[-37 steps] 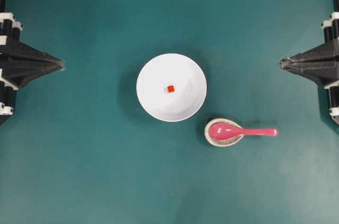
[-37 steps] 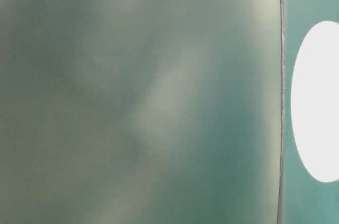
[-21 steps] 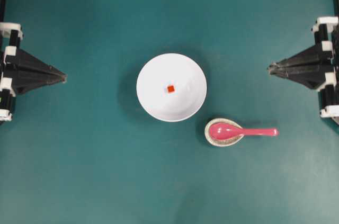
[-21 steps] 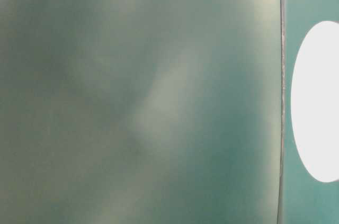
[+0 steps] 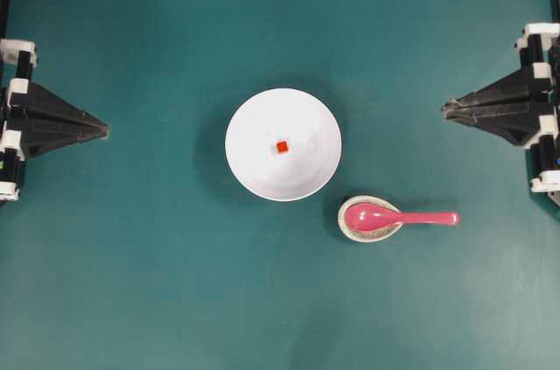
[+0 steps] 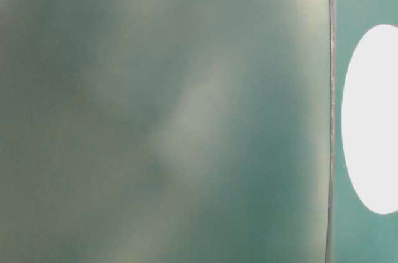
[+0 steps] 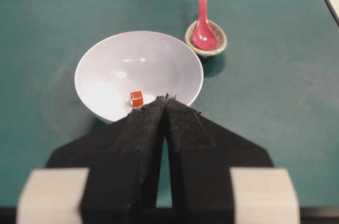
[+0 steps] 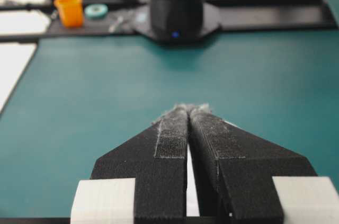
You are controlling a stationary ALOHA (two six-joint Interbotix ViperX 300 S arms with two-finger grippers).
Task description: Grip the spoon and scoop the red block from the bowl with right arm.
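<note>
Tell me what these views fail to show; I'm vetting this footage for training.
- Table-level view: mostly green blur; only the bowl shows, cut off by the right edge.
- Right wrist view: spoon, bowl and red block are out of frame.
- Overhead view: both arms are cut off by the side edges.

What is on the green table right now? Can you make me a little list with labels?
bowl: white bowl, round, middle of the table
block: tiny red block inside the bowl
spoon: pink spoon, scoop lying in a small speckled dish, handle pointing toward the right arm
left gripper: left gripper, shut, empty, far from the bowl
right gripper: right gripper, shut, empty, away from the spoon
table: green table
</note>
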